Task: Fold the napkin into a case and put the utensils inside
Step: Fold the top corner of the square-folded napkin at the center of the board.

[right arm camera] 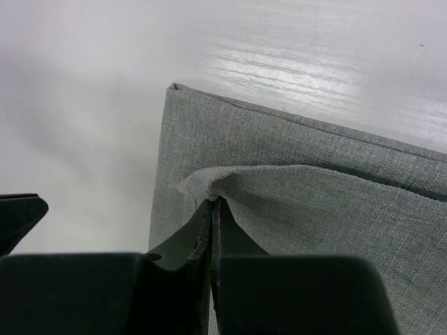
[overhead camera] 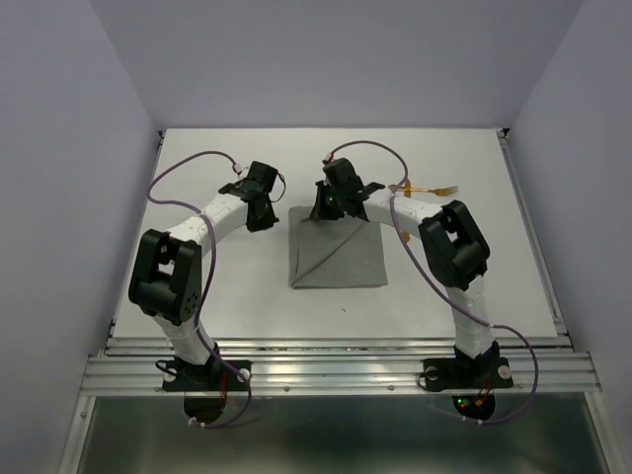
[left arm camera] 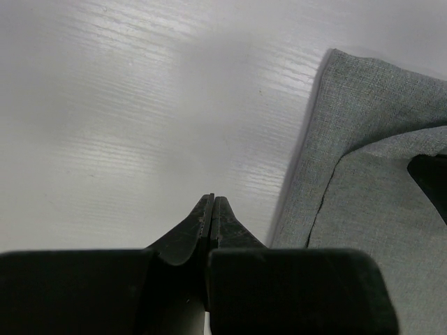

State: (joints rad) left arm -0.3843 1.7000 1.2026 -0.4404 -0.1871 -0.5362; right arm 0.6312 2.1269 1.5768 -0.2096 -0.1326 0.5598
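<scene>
Now, on the white table (overhead camera: pixel 197 296), the plain grey square cloth napkin (overhead camera: pixel 341 259) lies partly folded at the middle, not yet a narrow case. The right gripper (right arm camera: pixel 213 204) pinches a corner of its upper layer. The left gripper (left arm camera: pixel 211 201), pressed together and empty, hovers beside the cloth's edge. The two thin golden utensils (overhead camera: pixel 434 189) lie at the far right, not yet inside.

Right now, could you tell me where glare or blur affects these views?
Top external: even light, sharp. Left wrist: soft sheen on the table, left gripper blurred up close. Right wrist: strong glare beyond the napkin, whose weave is crisp.
</scene>
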